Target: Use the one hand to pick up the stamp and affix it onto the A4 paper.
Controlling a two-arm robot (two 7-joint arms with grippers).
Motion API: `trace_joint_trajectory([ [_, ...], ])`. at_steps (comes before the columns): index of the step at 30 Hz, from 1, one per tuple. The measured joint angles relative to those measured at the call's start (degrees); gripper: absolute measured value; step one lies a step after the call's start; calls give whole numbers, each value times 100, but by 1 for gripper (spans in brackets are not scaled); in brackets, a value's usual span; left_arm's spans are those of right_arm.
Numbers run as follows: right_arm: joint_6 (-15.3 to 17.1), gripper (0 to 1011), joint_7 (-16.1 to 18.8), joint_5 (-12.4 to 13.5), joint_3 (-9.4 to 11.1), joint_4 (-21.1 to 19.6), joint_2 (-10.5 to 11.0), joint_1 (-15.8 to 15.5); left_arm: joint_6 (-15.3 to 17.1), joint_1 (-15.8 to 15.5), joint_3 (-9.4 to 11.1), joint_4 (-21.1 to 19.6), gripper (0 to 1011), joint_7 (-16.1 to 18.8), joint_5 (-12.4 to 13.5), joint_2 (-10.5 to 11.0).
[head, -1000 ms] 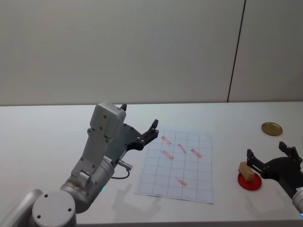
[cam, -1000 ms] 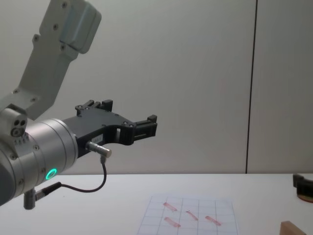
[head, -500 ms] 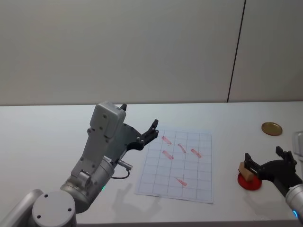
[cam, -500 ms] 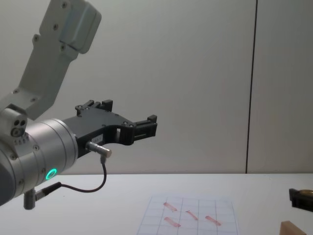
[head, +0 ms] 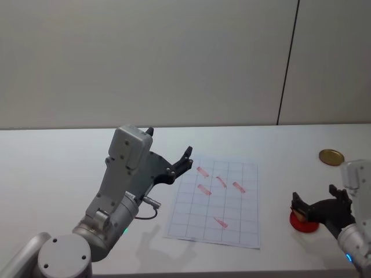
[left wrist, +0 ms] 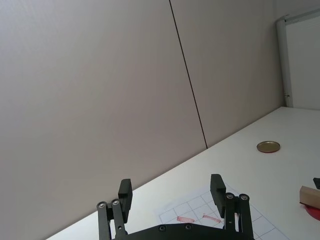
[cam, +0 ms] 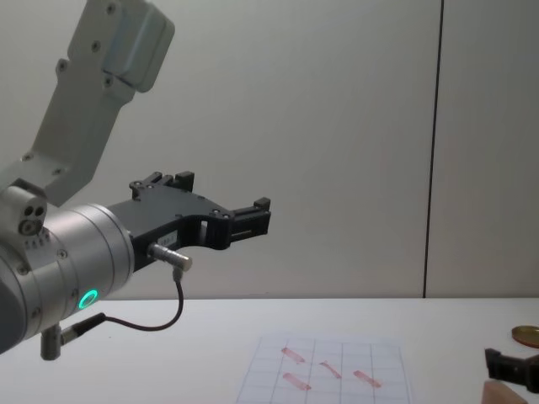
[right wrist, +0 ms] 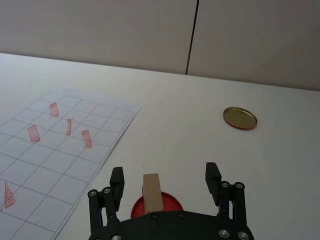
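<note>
Stamp (right wrist: 152,192) upright between fingers of right hand (right wrist: 164,175), spread wide, seemingly ungripped.

place: robot lab | cues: bare white table (head: 58,168), plain grey panelled wall (head: 174,58)

Matt wood stamp (right wrist: 152,192); matt A4 paper (head: 217,200); smooth white table (head: 58,168).

Head camera high and downward, chest camera low and level, A4 paper (head: 232,215) common to both.
</note>
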Motion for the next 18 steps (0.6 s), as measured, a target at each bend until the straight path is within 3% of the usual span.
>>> trace_joint_trajectory([
  [18, 152, 1001, 62, -199, -61, 633, -196, 353, 0, 0, 0, 0, 993, 0, 0, 0],
])
